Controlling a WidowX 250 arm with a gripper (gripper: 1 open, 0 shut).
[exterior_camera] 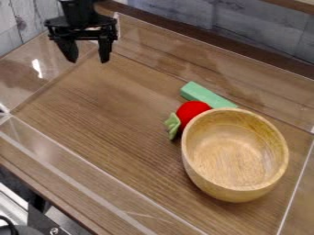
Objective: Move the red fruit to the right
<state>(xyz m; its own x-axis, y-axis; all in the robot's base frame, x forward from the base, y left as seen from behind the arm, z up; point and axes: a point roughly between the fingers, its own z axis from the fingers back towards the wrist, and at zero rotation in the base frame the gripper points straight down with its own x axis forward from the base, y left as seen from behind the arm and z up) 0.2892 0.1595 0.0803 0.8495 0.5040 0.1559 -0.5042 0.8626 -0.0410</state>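
Much of the red fruit (190,112) is hidden: its lower right side is cut off by the rim of the wooden bowl (234,152), which stands in front of it, so only the upper, glossy part of the round body can be seen. Its green leaves (172,125) show at the 8 o'clock side of the body, sticking out to the left, and their exact shape is hard to make out. From what is visible, the fruit is laid on its side with its leafy end pointed toward 8 o'clock and its long axis run from 8 to 2 o'clock, though the far end cannot be seen. A light green block (207,95) is set just behind the fruit at its 1 o'clock side; whether the two touch cannot be told. The fruit is found right of the middle of the bench (98,119), touching or just beside the bowl's 10 o'clock edge. The arm is cut off by the top edge of the picture, so only the tool (84,50) and a short part above it are shown, at the upper left, well apart from the fruit. Its dark fingers (66,50) are held apart, pointed down, with nothing between them. Glare on the clear side walls (37,69) blurs the left border.
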